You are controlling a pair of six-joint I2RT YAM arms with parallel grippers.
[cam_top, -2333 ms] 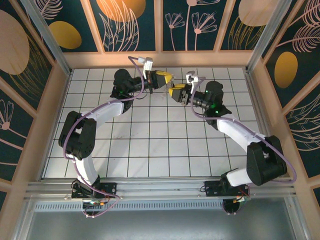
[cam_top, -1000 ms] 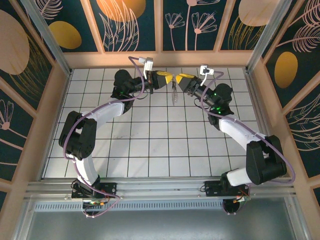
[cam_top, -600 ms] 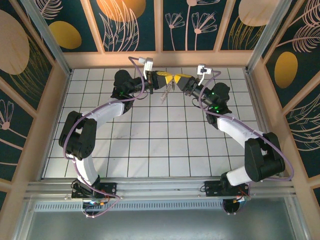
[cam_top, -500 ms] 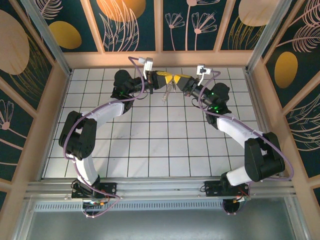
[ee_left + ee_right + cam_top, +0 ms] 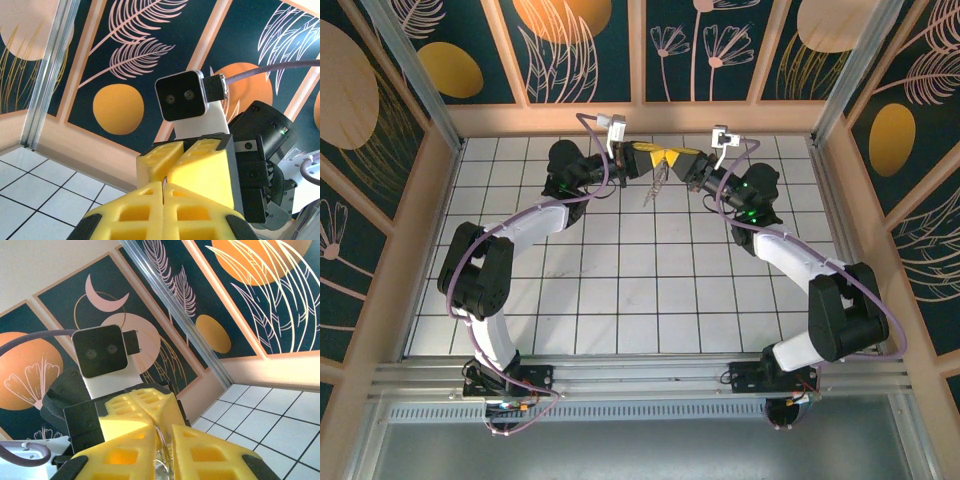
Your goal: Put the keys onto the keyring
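High over the far middle of the table my two grippers meet tip to tip. My left gripper (image 5: pixel 656 156) is shut; a thin metal edge (image 5: pixel 164 186) of the keyring shows between its yellow pads in the left wrist view. Facing it, my right gripper (image 5: pixel 676 159) is closing on the keyring's wire ring (image 5: pixel 163 446), which runs down the narrow slot between its pads. A thin pale piece (image 5: pixel 655 186) dangles below the two tips. I cannot tell whether that piece is the strap or the keys.
The white tiled table (image 5: pixel 620 290) lies below, walled by patterned panels and a wooden rim (image 5: pixel 640 118) close behind the grippers. The right wrist camera (image 5: pixel 181 97) faces my left one. Both arms arch in from the near edge.
My right gripper has come in toward the left one and is closing on the ring. The dangling piece has swung slightly left. The left gripper has stayed put and shut.
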